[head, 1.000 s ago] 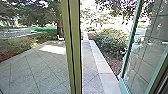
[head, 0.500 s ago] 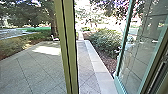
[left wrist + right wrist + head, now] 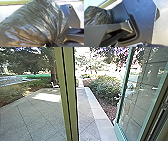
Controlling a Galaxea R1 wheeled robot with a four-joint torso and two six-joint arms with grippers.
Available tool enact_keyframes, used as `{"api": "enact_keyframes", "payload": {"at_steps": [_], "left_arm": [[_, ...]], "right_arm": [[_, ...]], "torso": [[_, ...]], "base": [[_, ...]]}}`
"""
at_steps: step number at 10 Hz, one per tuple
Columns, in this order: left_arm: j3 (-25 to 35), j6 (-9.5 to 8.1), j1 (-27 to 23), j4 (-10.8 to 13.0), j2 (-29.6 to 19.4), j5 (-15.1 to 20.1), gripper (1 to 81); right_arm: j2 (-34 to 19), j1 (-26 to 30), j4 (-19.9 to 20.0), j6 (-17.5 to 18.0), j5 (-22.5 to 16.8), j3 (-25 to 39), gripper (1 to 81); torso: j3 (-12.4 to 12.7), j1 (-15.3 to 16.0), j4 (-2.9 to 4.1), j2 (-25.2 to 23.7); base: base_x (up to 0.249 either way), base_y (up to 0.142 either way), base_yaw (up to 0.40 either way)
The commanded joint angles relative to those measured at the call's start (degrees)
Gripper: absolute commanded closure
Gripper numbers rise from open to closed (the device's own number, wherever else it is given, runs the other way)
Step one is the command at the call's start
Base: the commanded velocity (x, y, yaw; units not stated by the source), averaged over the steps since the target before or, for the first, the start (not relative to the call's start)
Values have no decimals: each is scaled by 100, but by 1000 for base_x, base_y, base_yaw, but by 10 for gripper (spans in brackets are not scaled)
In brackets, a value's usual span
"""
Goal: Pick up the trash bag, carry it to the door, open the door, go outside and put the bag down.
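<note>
Head view: a green post stands upright, close to the robot, dividing the scene. To its right is a glass door in a teal frame, set at an angle to the post, with an opening between them. Through this opening runs paving with a pale edging, leading away towards bright ground. Beside the edging lie a mulch bed and a leafy shrub. Left of the post, more paving carries diagonal joints and a sunlit patch; a tree trunk rises behind, with a small white object near its foot, too blurred to identify.

Left wrist view: the dark, shiny trash bag is large and close to the camera. Its folds converge on a narrow, gathered end near the robot's jointed bar. The long axis runs from that gathered end out into the broad, swollen body, which points away from the bar. I cannot tell how far open the left gripper is, or whether it has hold of the bag.

Right wrist view: part of the creased bag lies beyond the robot's own grey and dark hardware. The opening of the right gripper, and any hold, cannot be told.
</note>
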Motion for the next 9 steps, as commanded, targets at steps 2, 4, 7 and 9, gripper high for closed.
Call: {"api": "enact_keyframes", "payload": {"at_steps": [2, 4, 7, 9], "left_arm": [[-9, 15, -280, 73, 10, 298, 811], [-9, 15, -351, 82, 45, 298, 811], [-9, 23, -368, 82, 115, 307, 811], [-9, 23, -368, 91, 115, 307, 811]], "right_arm": [[81, 177, -82, -46, -240, 30, 10], [90, 221, -73, -38, -231, 30, 10], [90, 229, -73, -38, -231, 4, 10], [99, 246, -73, -38, -231, 4, 10]], "torso": [[0, 0, 0, 0], [0, 0, 0, 0], [0, 0, 0, 0], [0, 0, 0, 0]], "base": [[0, 0, 0], [0, 0, 0], [0, 0, 0], [0, 0, 0]]}}
